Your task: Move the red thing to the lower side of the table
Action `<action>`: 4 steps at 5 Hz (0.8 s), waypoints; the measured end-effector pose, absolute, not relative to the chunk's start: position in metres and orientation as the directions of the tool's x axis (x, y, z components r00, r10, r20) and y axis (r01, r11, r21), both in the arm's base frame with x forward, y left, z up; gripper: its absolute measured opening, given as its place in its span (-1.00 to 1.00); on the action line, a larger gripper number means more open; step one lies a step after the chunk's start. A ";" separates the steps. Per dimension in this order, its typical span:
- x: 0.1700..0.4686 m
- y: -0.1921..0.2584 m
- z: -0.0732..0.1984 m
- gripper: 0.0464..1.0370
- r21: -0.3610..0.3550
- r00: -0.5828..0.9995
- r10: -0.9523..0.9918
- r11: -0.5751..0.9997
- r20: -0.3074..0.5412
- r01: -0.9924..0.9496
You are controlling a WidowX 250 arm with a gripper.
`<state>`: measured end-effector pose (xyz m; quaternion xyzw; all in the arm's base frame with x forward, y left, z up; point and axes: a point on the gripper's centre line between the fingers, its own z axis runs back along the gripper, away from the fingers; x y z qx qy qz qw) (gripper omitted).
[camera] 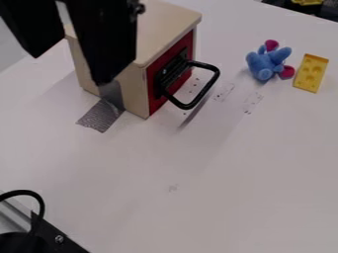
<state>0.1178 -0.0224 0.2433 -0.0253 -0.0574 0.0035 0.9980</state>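
your black two-finger gripper hangs at the upper left, its fingers spread apart. the red you can see is the flat front panel of the pale wooden box, upper centre; you have a blue plush toy with magenta parts near the yellow, dimpled block at upper right.

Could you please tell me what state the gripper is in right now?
Gripper: open, with a gap between its two sides and nothing seen held in it.
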 end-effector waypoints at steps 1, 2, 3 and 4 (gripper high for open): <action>0.117 -0.023 0.240 0.91 -0.050 0.995 0.008 0.999 0.101 -0.003; 0.135 0.002 0.243 0.91 -0.045 0.993 0.063 0.997 0.104 -0.058; 0.158 0.030 0.248 0.91 -0.044 0.987 0.115 0.993 0.115 -0.110; 0.180 0.062 0.249 0.91 -0.025 0.981 0.123 0.992 0.152 -0.121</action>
